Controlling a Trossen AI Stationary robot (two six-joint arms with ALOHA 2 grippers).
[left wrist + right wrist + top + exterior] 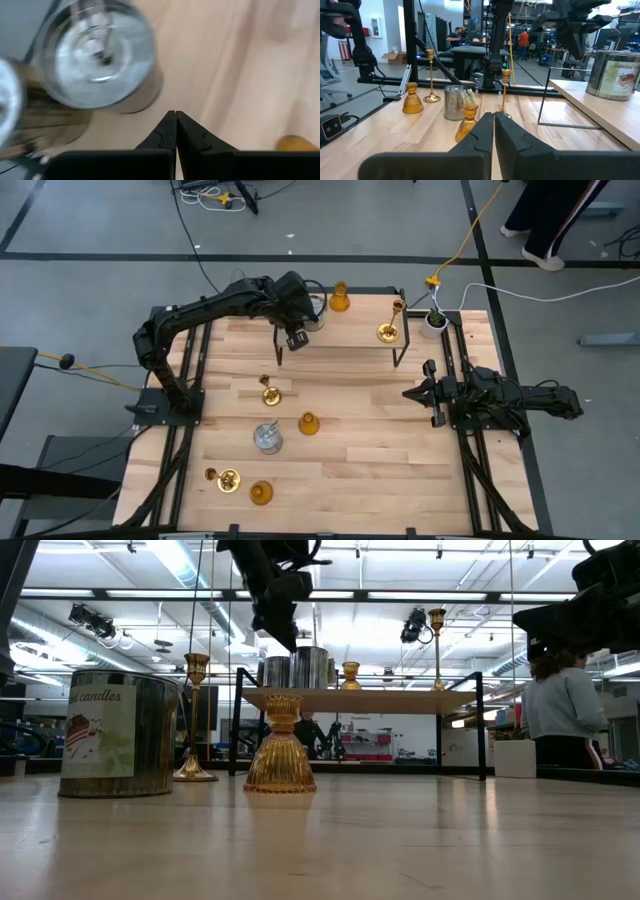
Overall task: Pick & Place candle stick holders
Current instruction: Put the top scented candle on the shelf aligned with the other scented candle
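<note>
A raised wooden shelf [350,332] at the table's far side carries two silvery candle tins [318,308], an amber holder [340,298] and a brass one [390,330]. My left gripper [175,120] hovers shut over the shelf's left part, beside a silvery tin [97,55], and I see nothing between its fingers. On the table below stand a brass holder [270,392], an amber one [309,423], a silvery cylinder [267,437], another brass one [226,477] and another amber one [261,493]. My right gripper [425,392] waits shut at the table's right edge.
A small white pot with a green plant [434,320] stands at the shelf's far right corner. The shelf rests on thin black legs [400,355]. Bare wood lies between the shelf and the table's near right part. A person [565,710] stands beyond the table.
</note>
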